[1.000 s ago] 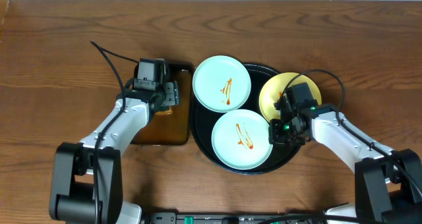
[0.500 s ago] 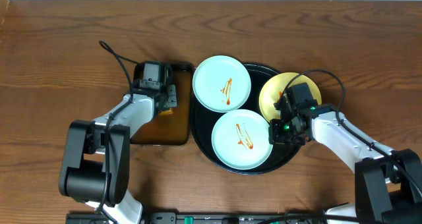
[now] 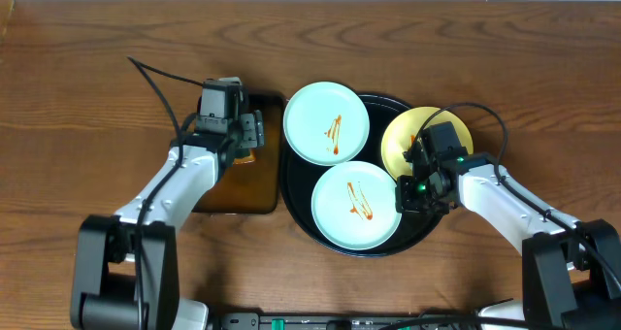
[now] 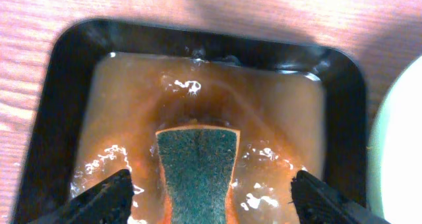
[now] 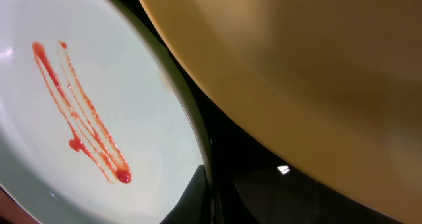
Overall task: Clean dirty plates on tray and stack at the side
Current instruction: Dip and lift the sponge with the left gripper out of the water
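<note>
A wide, round, glossy black tray (image 3: 294, 212) with a raised rim is sitting on the grained wooden table (image 3: 97, 58), right of centre. Two smooth, pale blue round plates are lying in it. The far blue plate (image 3: 315, 112) is overhanging the tray's far left rim, and the near blue plate (image 3: 335, 223) is sitting just near of it, their edges meeting or almost meeting. Each is carrying thin orange-red sauce squiggles across its middle. The pale yellow plate (image 3: 400, 136) is sitting at the tray's far right, reaching past the rim, with its near left edge hidden under the right gripper (image 3: 419, 170). In the right wrist view, the yellow surface is filling the upper right, above the near blue plate's rim and the shiny black tray floor. Whether this gripper is pinching the yellow plate or standing loose, I cannot tell.

Just left of the black tray, a smaller rectangular tray (image 3: 228, 199) with rounded corners and a dark rim is holding murky brown liquid. A sponge (image 4: 198, 165) with a coarse dark green scouring face is lying in it. The left gripper (image 4: 212, 181) is hanging over the sponge with its fingers (image 4: 105, 197) spread wide. Liquid is showing between each tip and the sponge, and the gripper is grasping nothing.
</note>
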